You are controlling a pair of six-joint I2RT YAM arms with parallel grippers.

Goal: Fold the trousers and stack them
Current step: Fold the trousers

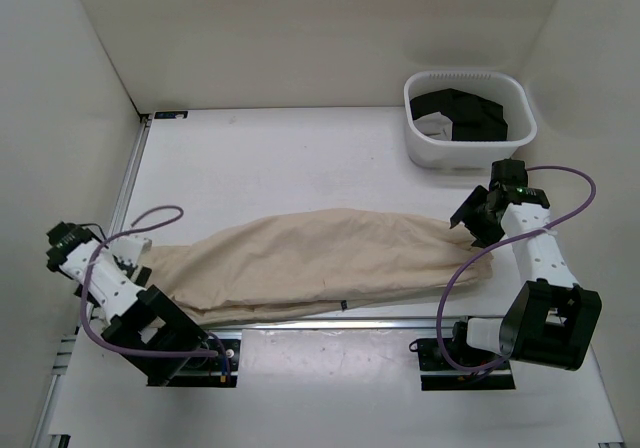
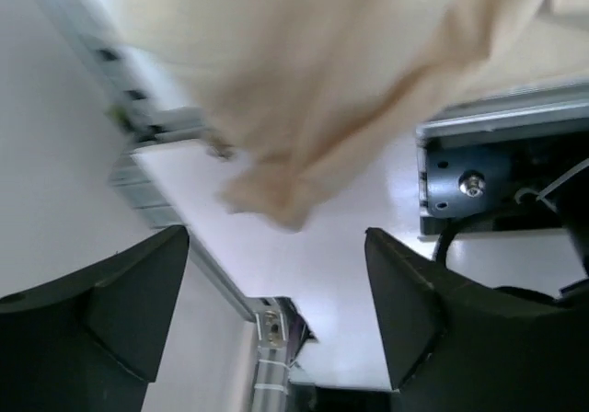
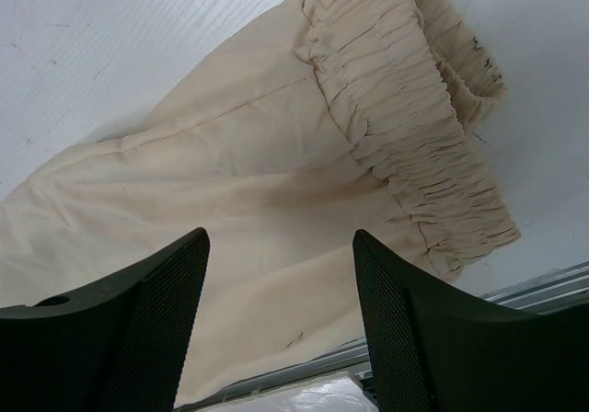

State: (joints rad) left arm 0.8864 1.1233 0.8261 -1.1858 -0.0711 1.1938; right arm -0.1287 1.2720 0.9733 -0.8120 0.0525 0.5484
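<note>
The beige trousers (image 1: 320, 263) lie flat and stretched left to right along the table's near edge, with a small dark tag (image 1: 342, 305) on the near seam. My left gripper (image 1: 62, 238) is open and empty, off the trousers' left end; in the left wrist view (image 2: 276, 311) the cuff end (image 2: 276, 200) hangs just beyond its fingertips. My right gripper (image 1: 472, 220) is open and empty, above the right end; in the right wrist view (image 3: 281, 320) the gathered elastic waistband (image 3: 405, 127) lies ahead of the open jaws, which hover over the cloth.
A white basket (image 1: 424, 146) holding black garments (image 1: 465, 113) stands at the back right. A metal rail (image 1: 330, 323) runs along the near edge under the trousers' hem. White walls enclose the table on the left, the back and the right.
</note>
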